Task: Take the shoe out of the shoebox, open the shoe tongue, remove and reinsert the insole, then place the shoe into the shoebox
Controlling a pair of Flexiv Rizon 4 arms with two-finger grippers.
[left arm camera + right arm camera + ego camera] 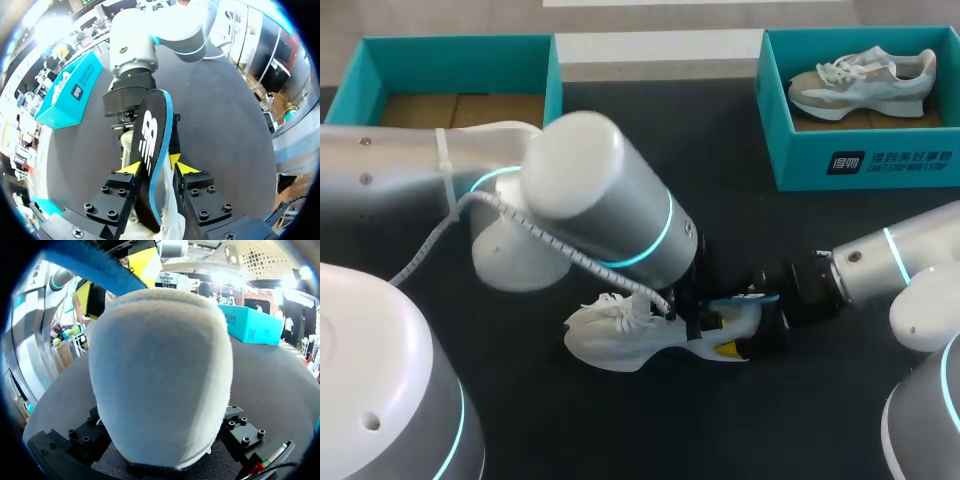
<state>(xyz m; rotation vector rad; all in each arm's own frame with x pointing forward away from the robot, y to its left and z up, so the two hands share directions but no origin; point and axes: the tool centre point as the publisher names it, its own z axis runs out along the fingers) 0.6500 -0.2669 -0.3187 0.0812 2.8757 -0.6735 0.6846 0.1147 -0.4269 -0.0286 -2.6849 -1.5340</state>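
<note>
The left gripper (153, 165) has its two yellow tips on opposite sides of the insole (150, 145), and the gap between them is wider than the insole is thick. The insole stands on edge between the tips, black-faced with a blue rim. It rises ahead of the gripper toward the right gripper (745, 328). Its lower end drops out of sight between the black finger blocks, beside white shoe material.

Just under the left gripper the white shoe (615, 338) lies on the dark table (800, 420). Its heel is at the right gripper and its toe points away from it, below the left arm (590, 190). In the right wrist view the pale, fuzzy heel fills the space before that gripper, and I cannot tell whether it has hold of the heel.

Dark table surface shows on the near side of both grippers, and more of it lies between them and the far edge. There, well apart from both, stand two boxes. A teal shoebox (865, 160) beyond the right gripper holds a second shoe (860, 85). A second teal shoebox (460, 50) beyond the left arm shows its brown cardboard floor.

The insole's black face carries a white logo. The first box's front wall bears a black mark with white characters and a line of dark print.
</note>
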